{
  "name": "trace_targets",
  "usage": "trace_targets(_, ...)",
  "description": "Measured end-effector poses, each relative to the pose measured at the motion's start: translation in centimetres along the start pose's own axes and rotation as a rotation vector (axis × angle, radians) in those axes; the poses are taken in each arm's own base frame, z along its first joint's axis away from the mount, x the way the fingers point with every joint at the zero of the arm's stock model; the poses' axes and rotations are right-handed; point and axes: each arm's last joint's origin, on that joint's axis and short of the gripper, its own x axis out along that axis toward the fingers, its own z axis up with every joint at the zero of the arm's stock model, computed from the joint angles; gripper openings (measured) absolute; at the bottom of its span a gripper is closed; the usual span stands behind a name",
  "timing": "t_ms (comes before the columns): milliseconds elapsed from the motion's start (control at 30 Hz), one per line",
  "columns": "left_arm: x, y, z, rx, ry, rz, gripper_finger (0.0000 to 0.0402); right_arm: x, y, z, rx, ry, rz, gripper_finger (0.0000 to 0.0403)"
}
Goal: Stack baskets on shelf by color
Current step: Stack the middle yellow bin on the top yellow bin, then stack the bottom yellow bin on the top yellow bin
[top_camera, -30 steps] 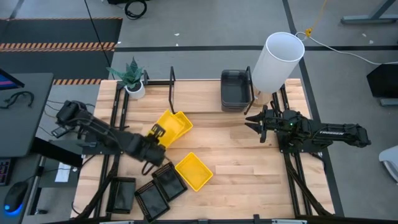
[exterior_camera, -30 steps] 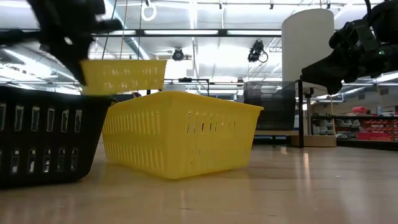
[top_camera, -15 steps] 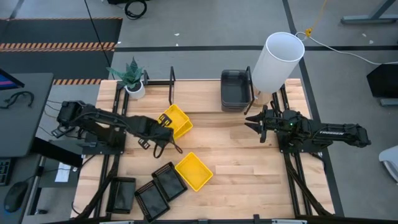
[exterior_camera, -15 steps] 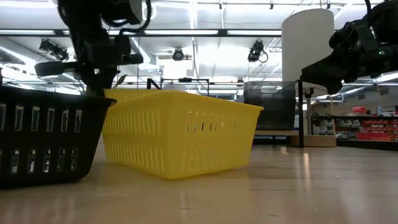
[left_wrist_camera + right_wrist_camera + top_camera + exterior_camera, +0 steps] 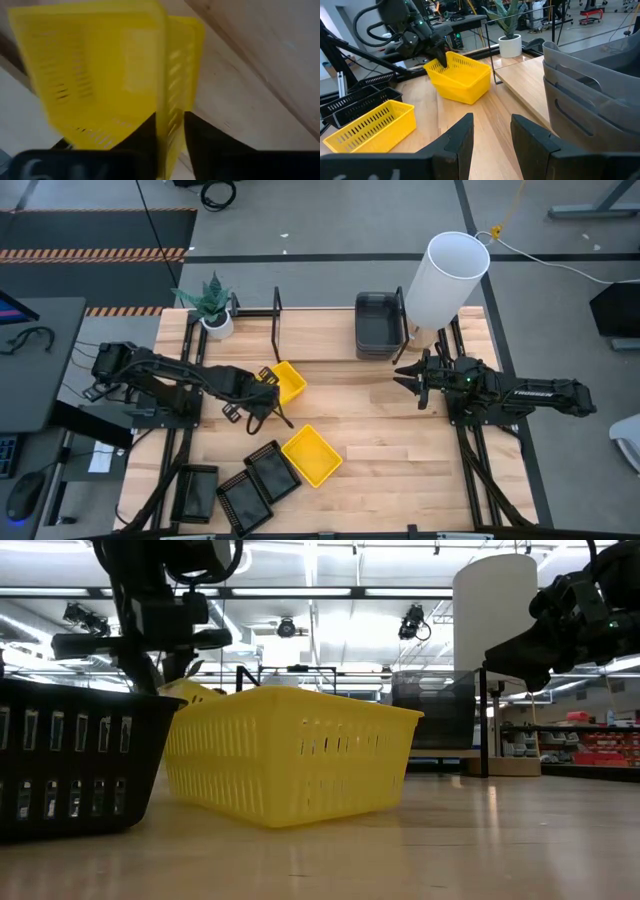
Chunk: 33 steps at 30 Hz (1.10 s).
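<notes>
The left gripper [image 5: 262,386] straddles the wall of a yellow basket [image 5: 284,381] lying near the middle of the table [image 5: 400,450], just in front of the shelf [image 5: 315,340] along the back edge. Its fingers [image 5: 195,137] sit either side of that wall with a little gap, so the grip looks released, though the blur makes this hard to be sure of. A second yellow basket [image 5: 312,455] lies toward the front edge, with black baskets [image 5: 258,485] by the front left corner. Grey baskets [image 5: 377,325] are stacked on the shelf beside a white cylinder [image 5: 444,278]. The right gripper [image 5: 403,378] waits over the right half of the table, fingers parted and holding nothing.
</notes>
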Motion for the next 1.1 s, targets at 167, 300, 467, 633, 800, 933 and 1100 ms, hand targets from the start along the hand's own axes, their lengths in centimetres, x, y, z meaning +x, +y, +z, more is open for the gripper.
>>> trace_targets(167,-1.3,1.1,0.4,-0.122,-0.003,0.074,0.0152,0.0,0.0,0.0,0.0,0.0,0.0,0.0135)
trace_targets(300,-2.6,2.1,0.8,-0.27,-0.048,0.108,0.018,0.0,0.0,0.0,0.0,0.0,0.001,0.0135)
trace_targets(467,-2.8,2.1,1.1,-0.454,-0.076,0.105,0.0185,0.0,0.0,0.0,0.0,0.0,0.0,0.0135)
trace_targets(633,-3.3,1.3,2.2,-0.485,-0.12,0.126,0.0161,0.0,0.0,0.0,0.0,0.0,0.0,0.0135)
trace_targets(800,-3.4,1.1,2.4,-0.5,-0.122,0.134,0.0138,0.0,0.0,0.0,0.0,0.0,0.0,0.0135)
trace_targets(933,-3.5,1.2,2.7,-0.599,-0.183,0.096,0.0128,0.0,0.0,0.0,0.0,0.0,0.0,0.0135)
trace_targets(1100,-3.8,1.8,4.6,-0.738,-0.419,-0.018,0.0121,0.0,0.0,0.0,0.0,0.0,0.0,0.0135)
